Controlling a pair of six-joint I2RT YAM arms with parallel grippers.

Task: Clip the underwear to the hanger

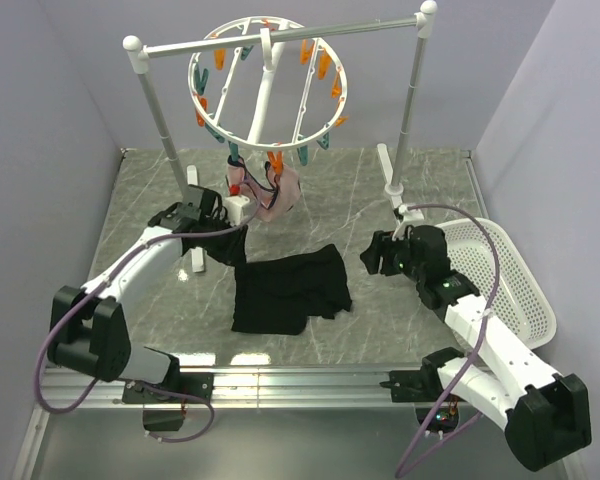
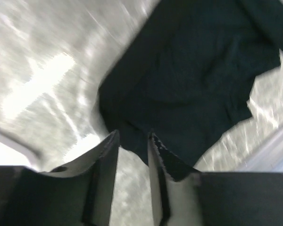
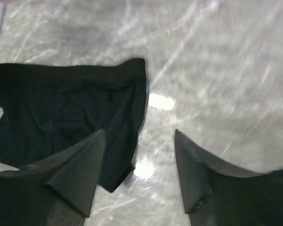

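On grey table (image 1: 380, 200), underwear (image 1: 290, 290) black, rumpled

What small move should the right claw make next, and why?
Probably slide sideways toward the underwear and lower: the right claw is wide open, but mostly table shows between its fingers, with the fabric edge only near one finger.

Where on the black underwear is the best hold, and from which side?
Probably pinch the underwear at its far right corner, coming down from the right with the open right gripper: it lies rumpled, and that free edge is nearest it.
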